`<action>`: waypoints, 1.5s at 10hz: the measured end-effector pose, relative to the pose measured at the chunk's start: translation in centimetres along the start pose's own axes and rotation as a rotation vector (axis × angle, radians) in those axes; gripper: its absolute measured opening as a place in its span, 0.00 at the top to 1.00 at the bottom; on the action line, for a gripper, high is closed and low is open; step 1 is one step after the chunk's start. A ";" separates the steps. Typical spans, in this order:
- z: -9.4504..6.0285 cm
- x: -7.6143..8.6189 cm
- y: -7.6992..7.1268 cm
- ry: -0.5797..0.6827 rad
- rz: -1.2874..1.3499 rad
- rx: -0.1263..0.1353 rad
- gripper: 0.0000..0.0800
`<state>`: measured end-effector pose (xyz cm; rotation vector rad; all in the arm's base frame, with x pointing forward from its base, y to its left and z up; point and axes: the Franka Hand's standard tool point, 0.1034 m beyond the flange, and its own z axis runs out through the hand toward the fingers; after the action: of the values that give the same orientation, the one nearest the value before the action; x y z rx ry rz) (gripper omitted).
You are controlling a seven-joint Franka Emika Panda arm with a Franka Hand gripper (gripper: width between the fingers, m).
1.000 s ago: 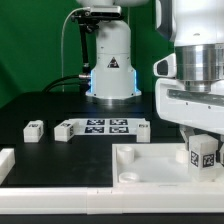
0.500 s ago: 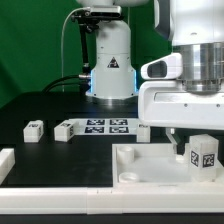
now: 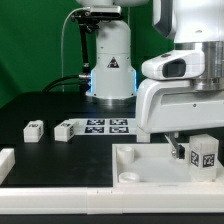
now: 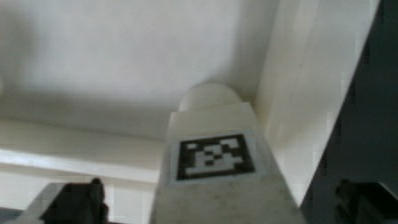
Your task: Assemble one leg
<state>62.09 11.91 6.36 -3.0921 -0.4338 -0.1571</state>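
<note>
The marker board (image 3: 106, 126) lies on the table (image 3: 45, 108). Just to the exterior view's left of it sits one small block (image 3: 65, 129), and further left another block (image 3: 32, 128). In front of the marker board, toward the exterior view's right, lies the large panel (image 3: 140, 166). The leg (image 3: 203, 156) stands upright in the panel, at its right part.
</note>
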 end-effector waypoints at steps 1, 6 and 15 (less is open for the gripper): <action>0.0 0.0 0.0 0.000 0.018 0.000 0.21; 0.0 0.0 0.0 -0.001 0.119 0.001 0.64; 0.1 -0.2 -0.5 0.031 1.423 -0.021 0.64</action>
<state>61.71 12.37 6.26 -2.5845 1.6675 -0.1497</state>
